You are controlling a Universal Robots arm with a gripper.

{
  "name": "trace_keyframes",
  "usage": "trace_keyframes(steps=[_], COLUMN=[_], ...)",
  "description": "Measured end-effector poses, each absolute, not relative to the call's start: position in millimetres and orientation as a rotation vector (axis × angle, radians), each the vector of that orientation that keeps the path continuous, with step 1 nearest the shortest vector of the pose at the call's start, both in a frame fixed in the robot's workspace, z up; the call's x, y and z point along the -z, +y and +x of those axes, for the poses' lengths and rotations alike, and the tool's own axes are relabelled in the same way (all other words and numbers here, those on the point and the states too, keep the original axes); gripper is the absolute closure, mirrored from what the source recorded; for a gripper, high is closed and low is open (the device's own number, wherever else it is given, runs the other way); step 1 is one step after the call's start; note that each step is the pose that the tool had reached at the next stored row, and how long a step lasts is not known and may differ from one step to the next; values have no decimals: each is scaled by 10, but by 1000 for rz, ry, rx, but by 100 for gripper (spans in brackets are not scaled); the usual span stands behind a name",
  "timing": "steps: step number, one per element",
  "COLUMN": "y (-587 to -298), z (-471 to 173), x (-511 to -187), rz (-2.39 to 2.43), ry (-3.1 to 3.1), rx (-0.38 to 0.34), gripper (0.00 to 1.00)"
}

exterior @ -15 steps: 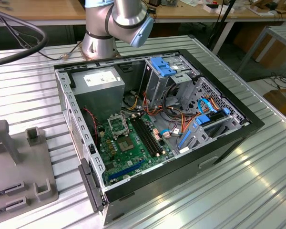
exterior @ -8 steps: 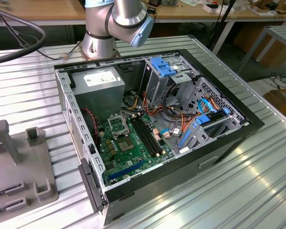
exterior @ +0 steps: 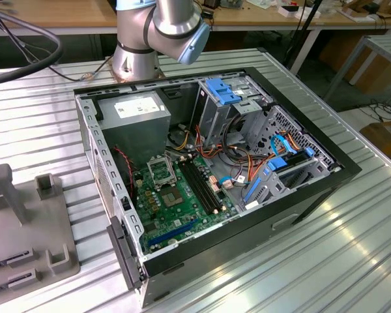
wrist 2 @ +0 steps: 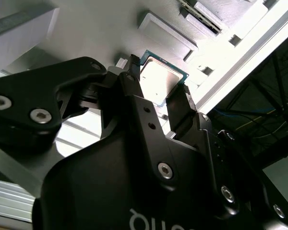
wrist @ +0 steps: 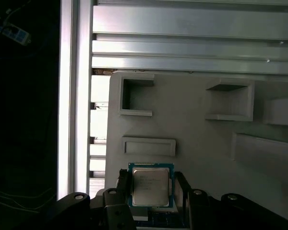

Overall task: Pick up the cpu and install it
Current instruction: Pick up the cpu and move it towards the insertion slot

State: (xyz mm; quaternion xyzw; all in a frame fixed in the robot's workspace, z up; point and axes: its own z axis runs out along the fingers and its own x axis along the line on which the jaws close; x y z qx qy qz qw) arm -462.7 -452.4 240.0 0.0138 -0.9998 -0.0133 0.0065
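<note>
The cpu lies within the pincer over the grey holder, at 9 o'clock from the computer case in the exterior view; whether it is clamped I cannot tell, and the socket looks unfilled.

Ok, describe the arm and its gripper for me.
The arm has silver-grey cylindrical metal joints, one closed by a pale blue cap, and stands on a round silver base. The gripper is matte black, built of angular linked plates held by silver socket-head screws, with white lettering on its body.
</note>
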Motion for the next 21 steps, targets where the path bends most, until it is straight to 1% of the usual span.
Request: trace_keyframes(steps=[21], y=[-4524], z=[-4627], x=[-2443], rz=[43], ry=[-3128], rx=[42], gripper=[53])
